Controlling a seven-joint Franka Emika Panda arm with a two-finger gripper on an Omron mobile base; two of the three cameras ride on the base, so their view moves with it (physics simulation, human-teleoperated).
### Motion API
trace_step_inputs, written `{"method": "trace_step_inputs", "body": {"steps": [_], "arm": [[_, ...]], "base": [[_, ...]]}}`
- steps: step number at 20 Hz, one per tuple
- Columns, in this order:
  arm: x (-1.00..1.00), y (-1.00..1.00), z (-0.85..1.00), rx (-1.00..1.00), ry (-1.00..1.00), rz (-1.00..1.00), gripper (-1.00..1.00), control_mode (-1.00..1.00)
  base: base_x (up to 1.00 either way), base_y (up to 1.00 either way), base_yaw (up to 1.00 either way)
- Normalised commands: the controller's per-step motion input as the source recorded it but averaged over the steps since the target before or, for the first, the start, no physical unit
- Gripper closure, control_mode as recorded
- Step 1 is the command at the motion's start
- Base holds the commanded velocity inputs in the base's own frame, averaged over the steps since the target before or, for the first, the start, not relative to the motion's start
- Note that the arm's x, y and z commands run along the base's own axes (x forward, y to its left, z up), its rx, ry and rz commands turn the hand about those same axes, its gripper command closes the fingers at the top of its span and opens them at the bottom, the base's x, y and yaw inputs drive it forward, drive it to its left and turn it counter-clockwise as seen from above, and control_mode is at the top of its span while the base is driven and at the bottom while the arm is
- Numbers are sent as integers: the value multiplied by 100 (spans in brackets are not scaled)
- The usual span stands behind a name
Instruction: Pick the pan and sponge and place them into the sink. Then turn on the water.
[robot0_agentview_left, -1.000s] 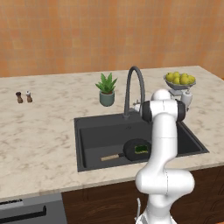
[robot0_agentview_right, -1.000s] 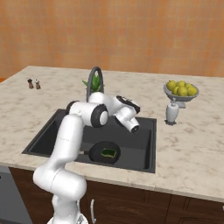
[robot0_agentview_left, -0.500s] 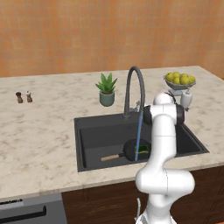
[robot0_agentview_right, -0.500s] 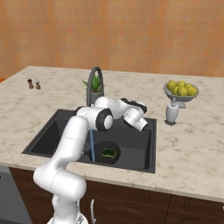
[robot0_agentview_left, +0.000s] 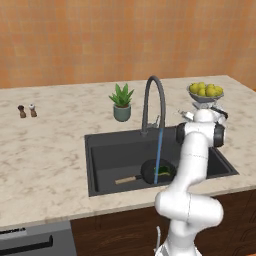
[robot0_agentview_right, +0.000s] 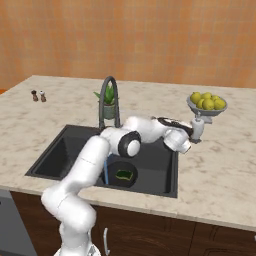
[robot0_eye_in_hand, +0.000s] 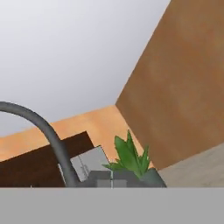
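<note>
The black pan (robot0_agentview_left: 149, 172) lies in the dark sink (robot0_agentview_left: 115, 150), its wooden handle pointing left. The green and yellow sponge (robot0_agentview_left: 165, 172) rests inside the pan (robot0_agentview_right: 131, 181); from the right the sponge (robot0_agentview_right: 124, 175) shows yellow-edged. A thin blue stream of water (robot0_agentview_left: 159, 150) falls from the arched faucet (robot0_agentview_left: 152, 97) onto the pan. My gripper (robot0_agentview_left: 186, 115) hovers at the back right, near the lemon bowl, holding nothing. In the hand view the gripper (robot0_eye_in_hand: 111, 179) is shut, fingertips together, facing the faucet (robot0_eye_in_hand: 48, 131).
A potted plant (robot0_agentview_left: 121, 102) stands behind the sink. A bowl of lemons (robot0_agentview_left: 205, 91) on a white stand sits at the back right, close to my hand. Salt and pepper shakers (robot0_agentview_left: 27, 111) are far left. A dishwasher front (robot0_agentview_left: 30, 242) is below the counter.
Water has started running from the faucet. My hand has drawn back to the right, away from the faucet, and the jaws have closed.
</note>
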Motion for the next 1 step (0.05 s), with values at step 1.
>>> {"method": "trace_step_inputs", "body": {"steps": [1], "arm": [[-100,-39,71,6,-35,0,100,-100]], "base": [[0,0,0]]}}
